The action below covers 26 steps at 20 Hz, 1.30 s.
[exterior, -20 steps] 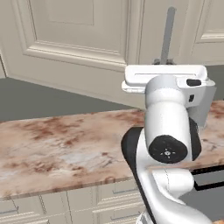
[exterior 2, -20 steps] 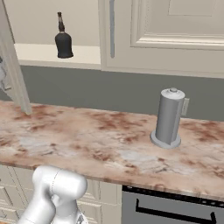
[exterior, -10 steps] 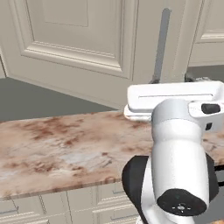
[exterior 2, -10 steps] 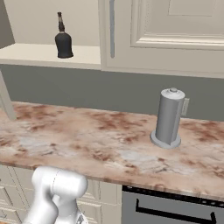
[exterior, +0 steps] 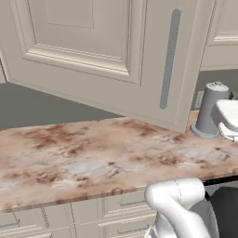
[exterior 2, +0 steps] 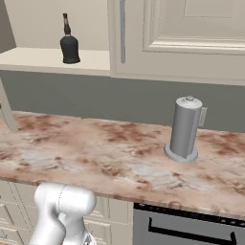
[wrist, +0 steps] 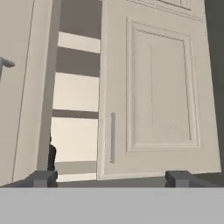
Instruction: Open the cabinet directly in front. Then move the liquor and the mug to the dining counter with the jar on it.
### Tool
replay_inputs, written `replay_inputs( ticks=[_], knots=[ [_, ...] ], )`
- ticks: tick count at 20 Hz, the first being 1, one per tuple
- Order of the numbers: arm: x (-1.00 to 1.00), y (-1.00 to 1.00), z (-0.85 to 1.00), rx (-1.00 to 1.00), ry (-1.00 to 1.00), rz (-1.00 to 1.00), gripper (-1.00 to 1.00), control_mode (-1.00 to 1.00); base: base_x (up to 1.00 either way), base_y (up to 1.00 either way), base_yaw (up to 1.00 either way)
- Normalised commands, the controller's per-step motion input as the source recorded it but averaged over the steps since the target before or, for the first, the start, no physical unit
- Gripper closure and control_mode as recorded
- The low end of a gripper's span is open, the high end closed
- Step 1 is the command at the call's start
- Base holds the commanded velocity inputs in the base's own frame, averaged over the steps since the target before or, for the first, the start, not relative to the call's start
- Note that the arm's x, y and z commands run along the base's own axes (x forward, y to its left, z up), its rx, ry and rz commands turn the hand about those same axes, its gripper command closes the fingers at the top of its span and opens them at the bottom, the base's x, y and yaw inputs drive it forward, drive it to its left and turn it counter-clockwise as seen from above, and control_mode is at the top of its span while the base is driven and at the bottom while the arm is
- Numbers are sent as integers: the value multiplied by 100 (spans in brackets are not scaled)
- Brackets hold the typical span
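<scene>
We count one gripper (wrist: 109, 178), its two tips set wide apart and holding nothing; one grey domed paper towel holder (exterior 2: 184, 128) stands upright on the narrow marble counter (exterior 2: 95, 148) (over cream drawers); beyond it, the cabinet (exterior 2: 158, 33) has one door (exterior: 111, 56) swung out over the counter and one closed; one liquor (exterior 2: 70, 42) stands on the bottom shelf (exterior 2: 48, 58), well apart from the gripper, behind a grey backsplash wall.
</scene>
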Motion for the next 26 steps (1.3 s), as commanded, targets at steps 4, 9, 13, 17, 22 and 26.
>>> replay_inputs(
  ticks=[4, 9, 13, 17, 22, 26],
  knots=[
    [34, -60, 2, 20, 22, 37, -100, -100, 0, 0, 0],
    [96, -14, -9, 2, 14, 20, -100, -100, 0, 0, 0],
    [79, 0, -44, 0, 6, 20, -100, -100, 0, 0, 0],
    [68, 0, -39, 4, 5, 23, -100, -100, 0, 0, 0],
    [57, 1, -17, 9, 19, 28, -100, -100, 0, 0, 0],
    [18, 42, 0, 7, 22, 28, -100, -100, 0, 0, 0]
  ],
)
